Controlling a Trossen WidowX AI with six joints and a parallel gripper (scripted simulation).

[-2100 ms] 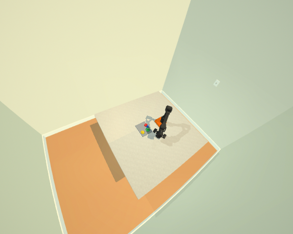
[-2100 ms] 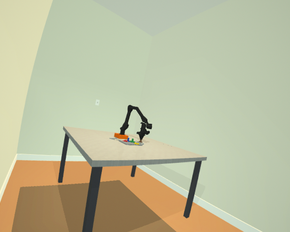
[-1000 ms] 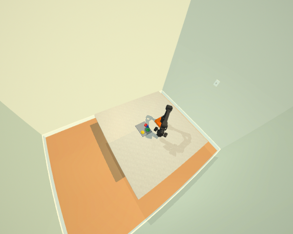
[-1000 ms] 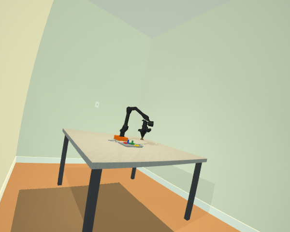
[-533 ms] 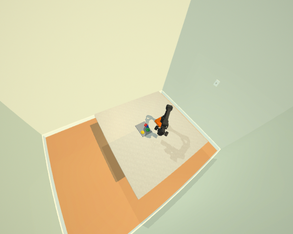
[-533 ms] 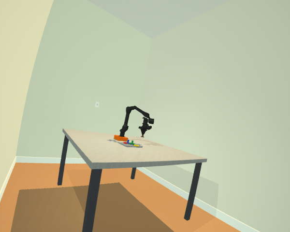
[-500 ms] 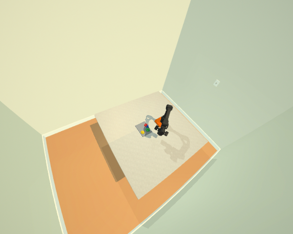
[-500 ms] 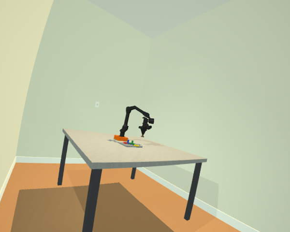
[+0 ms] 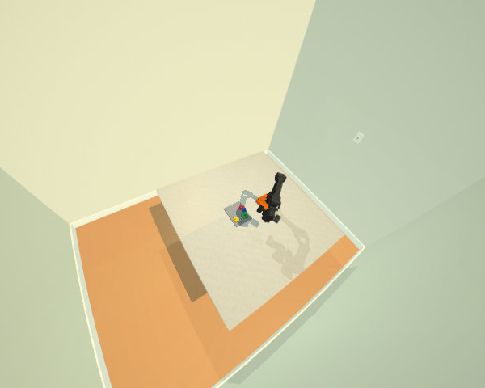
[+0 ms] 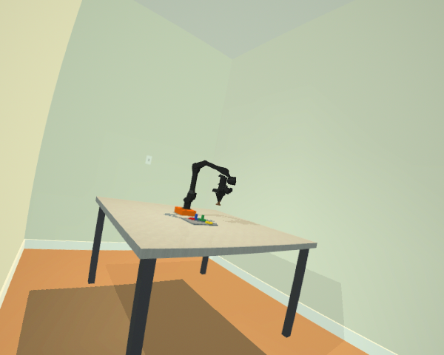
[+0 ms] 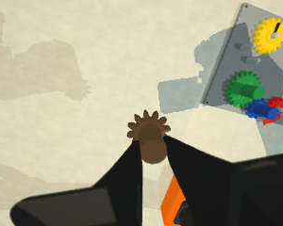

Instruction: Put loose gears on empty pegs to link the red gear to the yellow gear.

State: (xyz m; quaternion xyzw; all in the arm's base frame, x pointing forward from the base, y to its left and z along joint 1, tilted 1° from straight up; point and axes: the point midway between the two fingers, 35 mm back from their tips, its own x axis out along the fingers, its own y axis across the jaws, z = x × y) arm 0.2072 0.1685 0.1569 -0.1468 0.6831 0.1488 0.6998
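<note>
My gripper (image 11: 151, 143) (image 10: 218, 202) is shut on the handle of a brown gear (image 11: 149, 126) (image 10: 217, 204) and holds it well above the table, to the side of the grey board (image 11: 219, 88) (image 9: 230, 209). On the board a yellow gear (image 11: 269, 36) (image 9: 236, 219) (image 10: 209, 222) with a black stripe is at one end. A green gear (image 11: 240, 89) (image 9: 244, 215) and a blue gear (image 11: 257, 108) (image 9: 244, 209) with upright handles stand beside each other. The red gear (image 11: 276, 103) (image 9: 241, 207) is partly hidden behind the blue one. Two bare pegs (image 11: 250, 60) show between green and yellow.
The arm's orange base (image 10: 184, 211) (image 11: 170, 202) stands on the table (image 9: 209, 259) (image 10: 169, 233) close to the board. The arm's shadow falls over part of the board. The handles of the green and blue gears stick up above it.
</note>
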